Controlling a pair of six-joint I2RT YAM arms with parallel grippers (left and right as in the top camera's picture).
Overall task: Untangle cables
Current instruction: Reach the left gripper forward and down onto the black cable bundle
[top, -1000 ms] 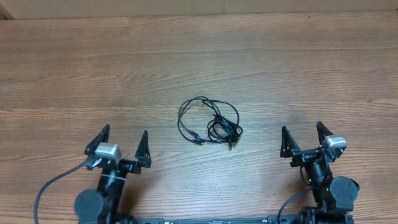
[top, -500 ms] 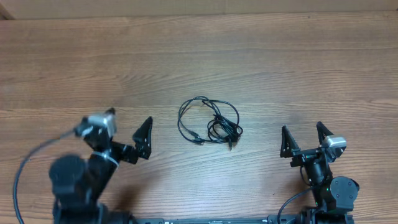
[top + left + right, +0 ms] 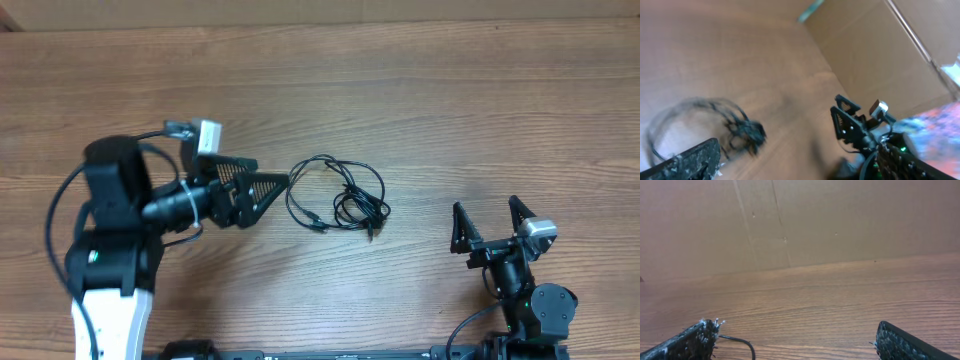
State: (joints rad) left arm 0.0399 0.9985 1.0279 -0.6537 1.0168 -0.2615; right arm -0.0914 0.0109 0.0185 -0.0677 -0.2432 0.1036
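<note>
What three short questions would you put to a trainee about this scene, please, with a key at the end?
1. True or false: the right arm's fingers are clamped on the cables.
2. Seen from above, which fingers are nearer the cables? A) the left arm's fingers B) the right arm's C) both equally near
3. Fill in: the cables lie in one tangled bundle on the wooden ____.
Key: 1 false: they stand open, well apart from the cables. 2 A: they are open, high above the table. 3 table.
</note>
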